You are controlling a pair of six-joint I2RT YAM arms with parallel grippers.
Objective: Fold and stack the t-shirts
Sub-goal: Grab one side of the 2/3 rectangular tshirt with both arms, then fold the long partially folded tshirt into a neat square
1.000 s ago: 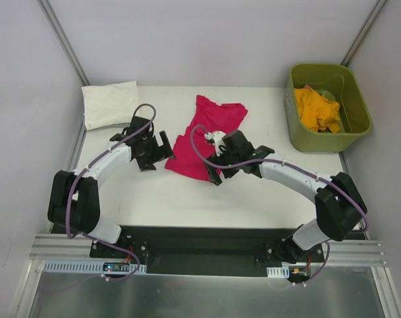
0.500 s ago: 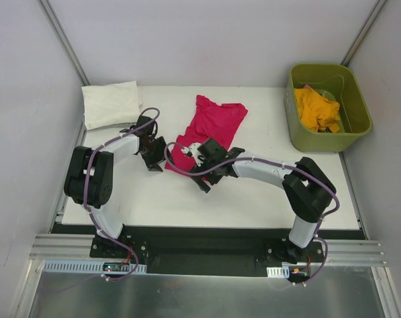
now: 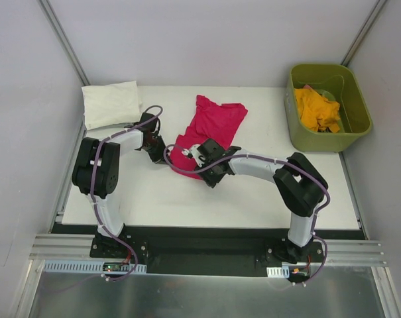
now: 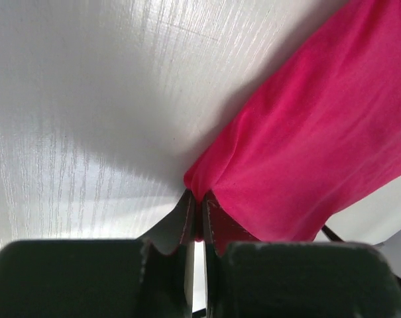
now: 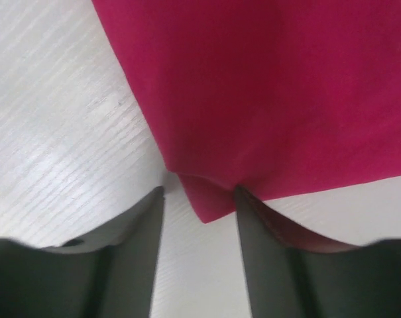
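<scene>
A magenta-pink t-shirt [image 3: 213, 126] lies crumpled mid-table. My left gripper [image 3: 162, 148] is at its left edge, and in the left wrist view it [image 4: 199, 197] is shut on a pinched fold of the pink cloth [image 4: 299, 146]. My right gripper [image 3: 207, 173] is at the shirt's near corner. Its jaws [image 5: 199, 190] stand apart around that pink corner [image 5: 210, 202] without pressing it. A folded white t-shirt [image 3: 109, 104] lies at the back left. An orange-yellow t-shirt [image 3: 317, 109] sits bunched in the bin.
The olive-green bin [image 3: 354, 126] stands at the back right corner. Grey walls close in the white table [image 3: 266, 192] on three sides, and both arm bases sit at the near edge.
The left gripper moved right to the shirt's edge and shut on it. The right gripper came down at the shirt's near corner and its jaws narrowed around the corner.
</scene>
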